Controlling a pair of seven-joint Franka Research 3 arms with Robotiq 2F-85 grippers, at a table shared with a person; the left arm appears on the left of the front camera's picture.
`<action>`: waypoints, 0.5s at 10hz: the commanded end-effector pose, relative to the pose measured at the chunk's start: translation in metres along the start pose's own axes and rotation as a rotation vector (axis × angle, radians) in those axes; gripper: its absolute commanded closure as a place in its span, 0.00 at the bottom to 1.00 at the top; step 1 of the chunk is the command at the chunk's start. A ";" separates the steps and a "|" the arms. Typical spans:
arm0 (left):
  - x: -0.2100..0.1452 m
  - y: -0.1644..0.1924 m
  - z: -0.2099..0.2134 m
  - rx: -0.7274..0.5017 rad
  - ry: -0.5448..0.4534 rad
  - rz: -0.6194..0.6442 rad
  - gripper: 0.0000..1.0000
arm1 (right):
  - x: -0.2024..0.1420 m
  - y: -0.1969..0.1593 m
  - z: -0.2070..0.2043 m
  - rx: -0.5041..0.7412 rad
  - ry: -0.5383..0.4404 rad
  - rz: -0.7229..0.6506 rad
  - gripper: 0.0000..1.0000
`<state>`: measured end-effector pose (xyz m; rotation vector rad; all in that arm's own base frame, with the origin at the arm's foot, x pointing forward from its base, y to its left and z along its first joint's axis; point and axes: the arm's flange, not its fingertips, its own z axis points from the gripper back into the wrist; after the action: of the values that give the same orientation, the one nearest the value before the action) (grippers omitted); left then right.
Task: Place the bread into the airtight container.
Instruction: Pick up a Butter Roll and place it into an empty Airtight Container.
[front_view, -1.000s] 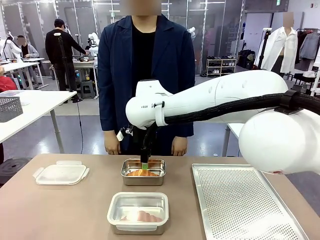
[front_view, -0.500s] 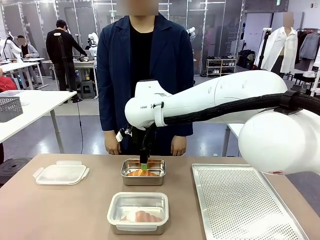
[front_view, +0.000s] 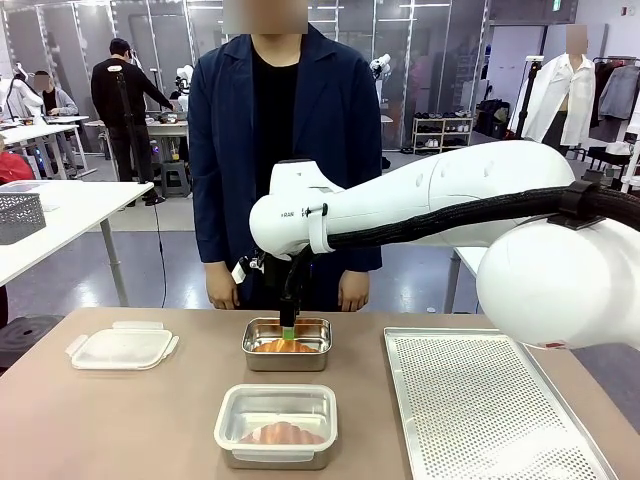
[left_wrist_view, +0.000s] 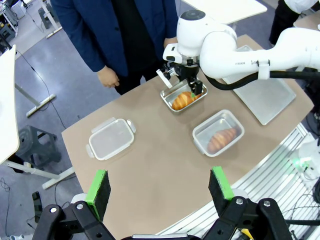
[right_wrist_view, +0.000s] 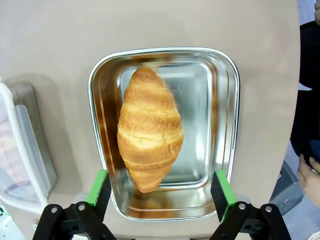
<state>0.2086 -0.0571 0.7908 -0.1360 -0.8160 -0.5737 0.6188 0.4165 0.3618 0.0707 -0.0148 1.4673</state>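
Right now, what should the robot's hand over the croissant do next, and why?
Probably stay open and rise away. The right gripper is open above the croissant, which already lies loose in its steel container, between the finger pads. Nothing is gripped.

Bright, even overhead light; soft shadows under the tins; glare off the steel pan (right_wrist_view: 165, 135) between the jaws; wrist edges bend.

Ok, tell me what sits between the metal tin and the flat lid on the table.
Nothing: in the front view, bare tabletop runs from the flat lid to the metal tin. The left wrist view shows the same gap.
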 end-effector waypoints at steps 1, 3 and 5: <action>0.000 0.000 0.001 0.000 0.000 -0.009 0.00 | 0.001 0.000 0.001 0.000 0.000 0.000 0.00; 0.000 0.000 0.001 0.000 0.000 -0.009 0.00 | 0.000 0.000 0.000 0.000 0.000 0.000 0.00; 0.000 0.000 0.001 0.000 0.000 -0.009 0.00 | -0.040 0.011 0.034 -0.034 -0.011 -0.034 0.00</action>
<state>0.2087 -0.0570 0.7908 -0.1360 -0.8159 -0.5736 0.6213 0.4021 0.3778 0.0579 -0.0269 1.4515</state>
